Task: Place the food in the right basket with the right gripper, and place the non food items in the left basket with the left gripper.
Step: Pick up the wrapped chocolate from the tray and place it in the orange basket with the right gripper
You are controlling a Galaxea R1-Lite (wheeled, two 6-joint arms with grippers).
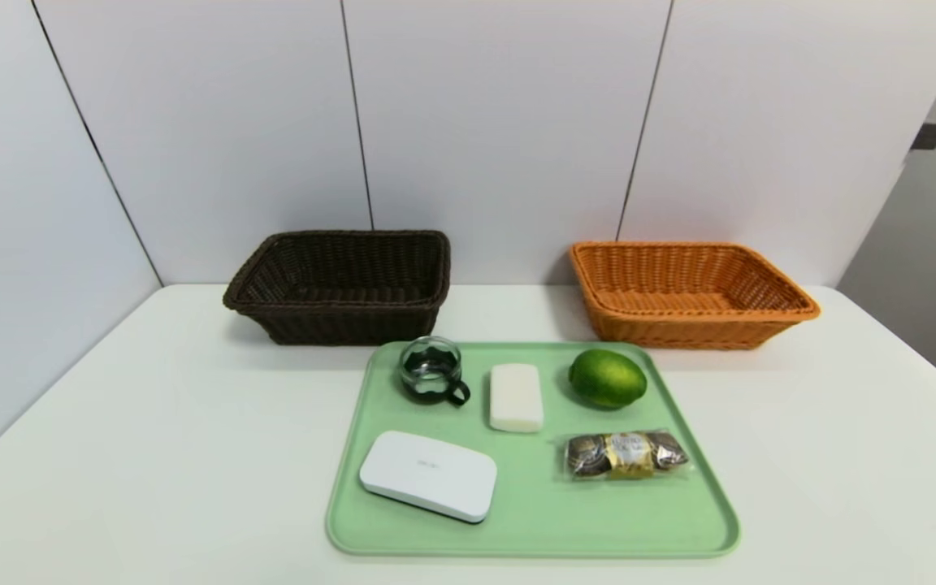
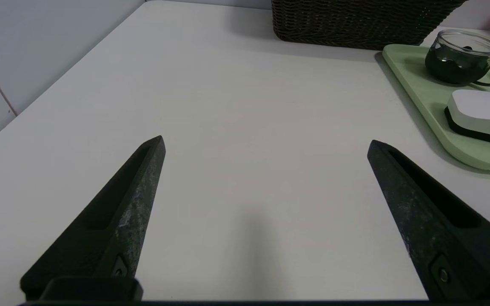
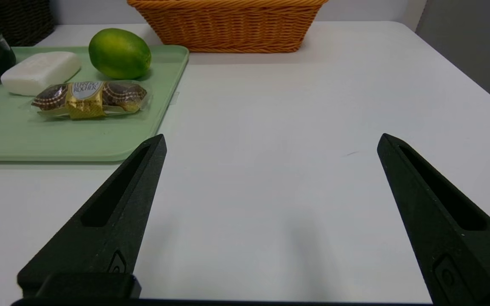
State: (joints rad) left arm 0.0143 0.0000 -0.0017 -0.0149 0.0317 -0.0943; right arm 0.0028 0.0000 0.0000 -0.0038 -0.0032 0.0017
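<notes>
A green lime (image 1: 607, 378) and a clear chocolate pack (image 1: 626, 454) are lying beside a white bar (image 1: 516, 396), a glass cup (image 1: 431, 370) and a flat white case (image 1: 428, 474). The dark brown basket (image 1: 340, 286) and orange basket (image 1: 687, 292) are sitting behind them.

You see: smooth white table (image 1: 151, 455) | on it: dark brown rectangular wicker basket (image 1: 342, 286), orange rectangular wicker basket (image 1: 687, 292), pale green flat plastic tray (image 1: 541, 512)

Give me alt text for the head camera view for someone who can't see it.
A green tray on a white table holds a glass cup, white bar, lime, white case and chocolate pack. Behind it sit an empty dark brown basket at left and an empty orange basket at right.
</notes>
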